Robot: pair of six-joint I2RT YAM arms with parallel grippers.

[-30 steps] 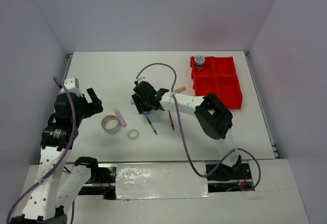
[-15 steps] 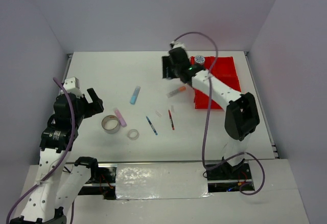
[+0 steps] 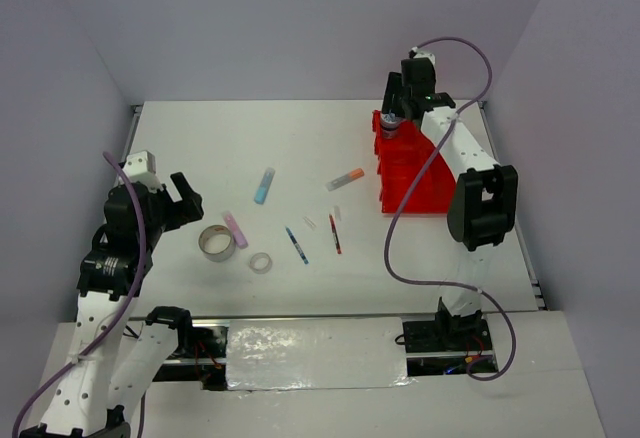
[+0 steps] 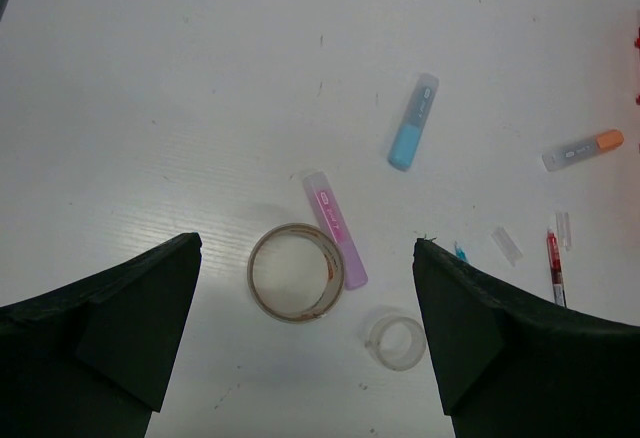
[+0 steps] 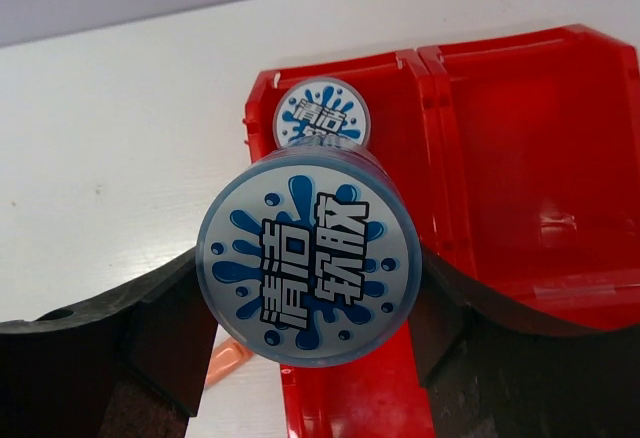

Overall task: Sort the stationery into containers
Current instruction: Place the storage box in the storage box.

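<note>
My right gripper (image 3: 393,116) (image 5: 310,293) is shut on a round blue-patterned jar (image 5: 310,258) and holds it above the far-left compartment of the red tray (image 3: 440,163) (image 5: 540,158). A second blue-patterned jar stands in that compartment. My left gripper (image 3: 185,198) (image 4: 307,248) is open and empty above a silver tape ring (image 3: 216,242) (image 4: 295,271), a clear ring (image 3: 260,262) (image 4: 397,341) and a pink stick (image 3: 235,228) (image 4: 335,228). On the table lie a blue stick (image 3: 264,185) (image 4: 413,135), an orange-capped stick (image 3: 345,179) (image 4: 583,149), a blue pen (image 3: 296,244) and a red pen (image 3: 334,234) (image 4: 555,268).
One small clear piece lies between the pens, another just right of the red pen. White walls enclose the table at the back and both sides. The tray's other three compartments look empty.
My right arm swung from the table's middle back and right to above the tray's far-left compartment, carrying the blue-patterned jar. The left arm has not moved.
</note>
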